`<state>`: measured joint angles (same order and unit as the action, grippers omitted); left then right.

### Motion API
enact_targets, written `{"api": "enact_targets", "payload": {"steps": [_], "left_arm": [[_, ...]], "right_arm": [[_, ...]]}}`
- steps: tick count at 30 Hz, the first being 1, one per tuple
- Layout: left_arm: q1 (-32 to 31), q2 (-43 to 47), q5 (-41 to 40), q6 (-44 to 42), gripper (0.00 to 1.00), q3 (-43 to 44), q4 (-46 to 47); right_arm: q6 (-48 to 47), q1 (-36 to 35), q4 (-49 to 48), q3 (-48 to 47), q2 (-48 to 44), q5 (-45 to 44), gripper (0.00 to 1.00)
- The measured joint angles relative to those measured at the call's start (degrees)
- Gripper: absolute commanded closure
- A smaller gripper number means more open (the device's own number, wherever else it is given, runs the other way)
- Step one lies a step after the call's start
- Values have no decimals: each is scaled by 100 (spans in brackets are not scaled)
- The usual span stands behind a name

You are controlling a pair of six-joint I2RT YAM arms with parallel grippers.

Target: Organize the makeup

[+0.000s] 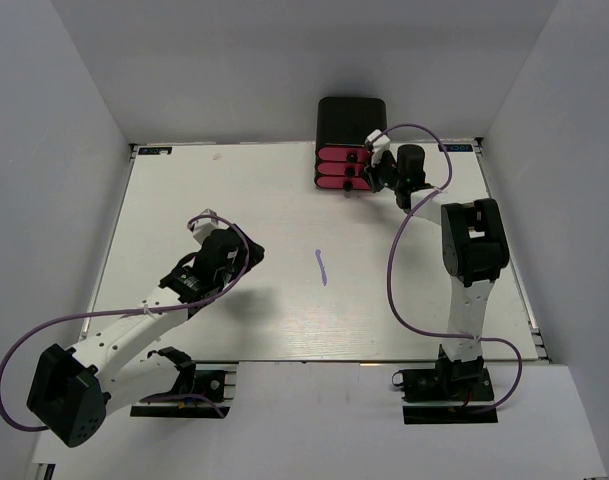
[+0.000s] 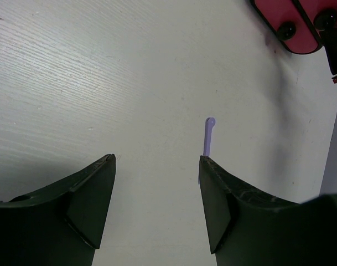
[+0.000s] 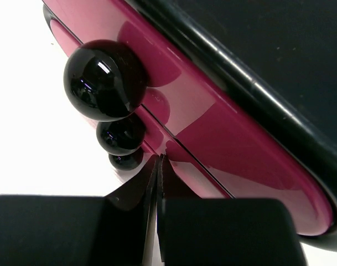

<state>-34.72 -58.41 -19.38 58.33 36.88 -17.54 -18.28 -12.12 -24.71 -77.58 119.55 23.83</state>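
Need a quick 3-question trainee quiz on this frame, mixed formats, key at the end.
1. True or false: the left gripper is open.
2. Where is the purple stick? A) inside a drawer. B) lying on the table, between the two arms. C) held by the right arm.
3. Fill in: the right gripper is shut, right in front of the black box; its pink drawers show ___ round black knobs.

Key: 1 true; 2 B; 3 three.
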Motion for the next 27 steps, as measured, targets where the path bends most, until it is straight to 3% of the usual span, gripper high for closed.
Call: {"api": "enact_targets", "payload": {"steps": [6,9,12,13,14,17,18,20,21,22,24,27], "left_arm": [[0,-26,101,-46,27,0,131],[0,-85,306,-81,26,-79,605],[4,-378,691,-87,26,-313,1550],[7,-605,822,-87,26,-363,1923],[7,-922,953,-90,26,-367,2234],[11,-2087,1349,-96,30,-70,2942],[11,-2559,1502,-94,36,164,3093],[11,-3517,1812,-52,45,761,3532],[11,-3926,1945,-4,54,1034,3755],[13,-4293,2057,68,59,1303,3985],[20,-4970,2232,199,69,1797,4398],[26,-5875,2413,431,77,2544,4793]], "right_arm": [[-35,-2,33,2,-2,-37,95],[-39,22,101,118,-125,13,87],[-122,79,212,660,-656,177,58],[-170,94,229,935,-935,190,43],[-170,111,234,1213,-1233,184,12],[-103,157,90,1939,-2081,46,11],[2,179,111,2074,-2304,-15,11],[245,254,197,2127,-2570,-120,45],[356,319,223,2131,-2649,-120,81],[455,387,249,2168,-2732,-105,96],[693,522,319,2321,-2907,-101,100],[949,702,487,2516,-3097,-96,100]]}}
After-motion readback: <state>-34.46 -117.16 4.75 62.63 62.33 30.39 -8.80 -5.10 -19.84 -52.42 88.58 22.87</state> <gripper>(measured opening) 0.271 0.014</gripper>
